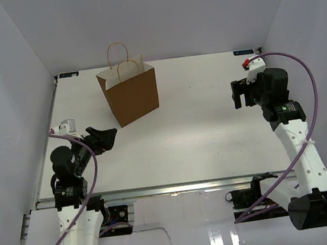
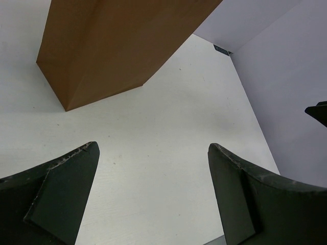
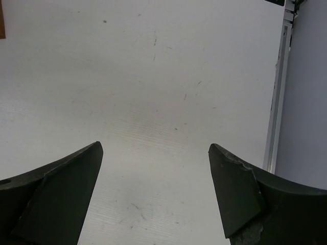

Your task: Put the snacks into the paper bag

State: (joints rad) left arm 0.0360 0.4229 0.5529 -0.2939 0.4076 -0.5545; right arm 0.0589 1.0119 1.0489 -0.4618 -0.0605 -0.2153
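1. the paper bag (image 1: 129,97) is stood upright toward the far left corner of the table (image 1: 212,128), well back from the near edge. its mouth is turned up and its two handles (image 1: 121,59) are raised, so that packets can be dropped in from above.
2. no snacks are seen on the table in any view. the inside of the bag is not shown, so it cannot be told whether they lie within; judged from this, the task is likely at or near its end.
3. the left gripper (image 1: 108,137) is held near the left edge, just in front of the bag and pointed toward it. its jaws are spread wide and nothing is gripped between them.
4. the right gripper (image 3: 156,153) is kept near the far right corner, well apart from the bag. its jaws are likewise parted, with only bare table seen between them.
5. a purple cable (image 1: 309,86) is looped above the right arm, and a metal rail (image 1: 189,186) is run along the near edge.
6. nothing is seen standing between either gripper and the bag.
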